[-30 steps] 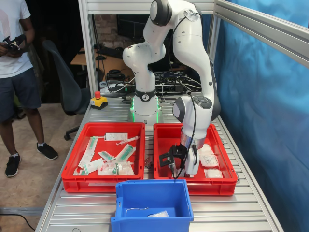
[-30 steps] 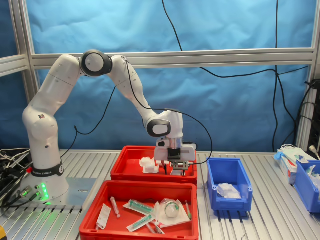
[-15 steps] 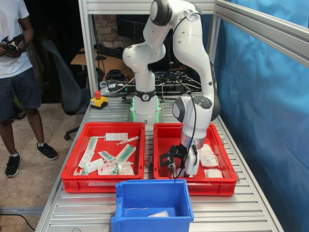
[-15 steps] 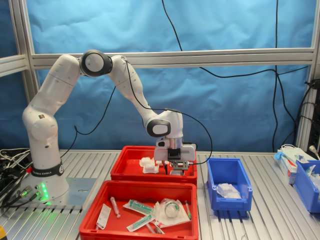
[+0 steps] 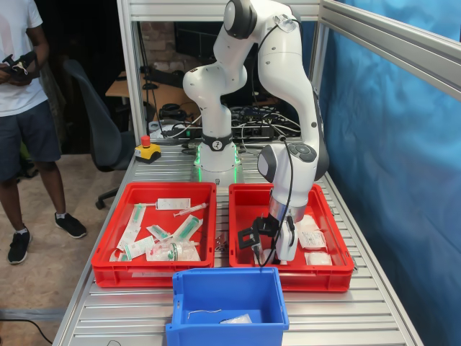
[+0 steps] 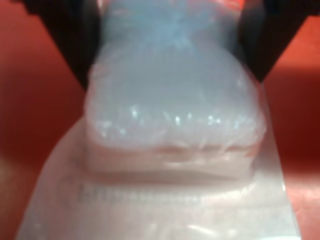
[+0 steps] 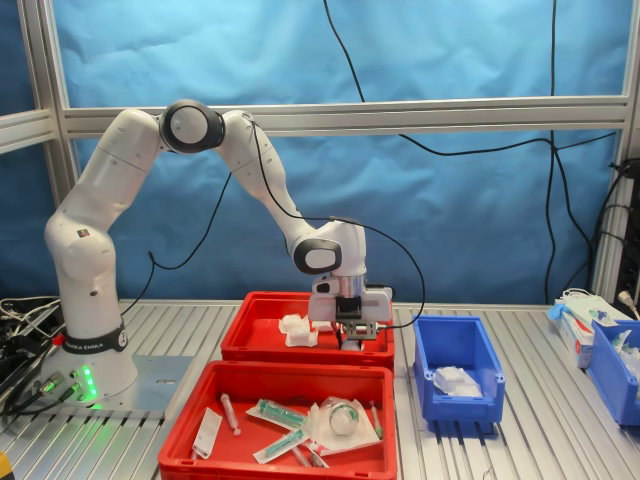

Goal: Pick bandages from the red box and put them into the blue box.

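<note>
In the wrist view a wrapped bandage pad (image 6: pixel 170 100) fills the frame, sitting between the two dark fingers (image 6: pixel 60 40), which are closing around its sides over the red floor of the tray, so the gripper is still partly open with the pad not yet in its hold. In the first exterior view the blue box (image 5: pixel 228 305) stands at the bench's near edge, with a clear wrapped packet (image 5: pixel 238 318) and a thin curl of wire or thread on its floor. Just behind it lie two red trays side by side: the syringe tray (image 5: pixel 156 232) with syringes and green-and-white packets, and the red box (image 5: pixel 290 234) toward the blue-curtain side of the bench. The gripper (image 5: pixel 268 254) reaches down inside the red box near its front wall, and more white bandages (image 5: pixel 312 239) lie just beside it in the same box. Farther back, the arm's base (image 5: pixel 217 155) stands mid-bench with a green light at its foot, and a yellow emergency-stop button (image 5: pixel 147 151) sits near the far corner. In the second exterior view the gripper (image 7: pixel 350 338) is low in the red box (image 7: pixel 262 335), with white bandages (image 7: pixel 297 328) close by
</note>
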Motion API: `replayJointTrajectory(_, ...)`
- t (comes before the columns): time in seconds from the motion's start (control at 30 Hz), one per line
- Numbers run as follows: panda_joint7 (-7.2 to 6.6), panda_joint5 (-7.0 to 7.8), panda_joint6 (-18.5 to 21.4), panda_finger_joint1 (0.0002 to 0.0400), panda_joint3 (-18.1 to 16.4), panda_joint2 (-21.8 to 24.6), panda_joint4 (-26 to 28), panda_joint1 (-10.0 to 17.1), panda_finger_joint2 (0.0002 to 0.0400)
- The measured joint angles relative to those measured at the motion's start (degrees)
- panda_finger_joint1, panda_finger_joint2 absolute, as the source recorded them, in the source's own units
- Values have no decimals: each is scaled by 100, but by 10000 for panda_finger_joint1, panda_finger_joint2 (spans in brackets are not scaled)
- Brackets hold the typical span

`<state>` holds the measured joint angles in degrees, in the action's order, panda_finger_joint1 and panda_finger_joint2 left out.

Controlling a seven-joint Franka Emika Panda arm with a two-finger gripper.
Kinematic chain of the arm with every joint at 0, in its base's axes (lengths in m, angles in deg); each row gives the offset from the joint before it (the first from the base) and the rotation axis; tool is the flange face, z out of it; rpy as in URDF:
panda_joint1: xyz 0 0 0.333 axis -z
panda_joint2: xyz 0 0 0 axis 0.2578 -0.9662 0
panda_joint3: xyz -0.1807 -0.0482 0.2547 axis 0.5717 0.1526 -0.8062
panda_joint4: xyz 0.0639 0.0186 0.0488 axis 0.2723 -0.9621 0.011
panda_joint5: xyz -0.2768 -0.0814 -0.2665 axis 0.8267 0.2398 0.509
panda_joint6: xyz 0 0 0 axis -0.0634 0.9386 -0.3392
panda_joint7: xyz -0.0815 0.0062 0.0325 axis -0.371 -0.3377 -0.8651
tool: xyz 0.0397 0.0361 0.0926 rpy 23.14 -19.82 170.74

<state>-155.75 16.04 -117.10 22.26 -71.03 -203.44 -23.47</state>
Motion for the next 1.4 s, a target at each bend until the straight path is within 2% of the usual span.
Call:
replayJointTrajectory(0.03, 0, 0, -1, 238, 0, 0, 2, 0, 238)
replayJointTrajectory(0.07, 0, 0, -2, 188, 0, 0, 5, 0, 188)
replayJointTrajectory(0.2, 0, 0, -6, 188, 2, 0, 17, 0, 188)
replayJointTrajectory(0.23, 0, 0, -6, 138, 2, 0, 18, 0, 138)
replayJointTrajectory(0.33, 0, 0, -7, 138, 2, 1, 29, 0, 138)
replayJointTrajectory(0.37, 0, 0, -7, 89, 2, 1, 32, 0, 89)
replayJointTrajectory(0.93, 0, 0, 29, 82, 3, 16, 35, 0, 82)
replayJointTrajectory(1.2, 0, 0, 394, 82, 4, 206, 33, 0, 82)
replayJointTrajectory(1.4, 0, 0, 829, 82, 24, 547, 37, 0, 82)
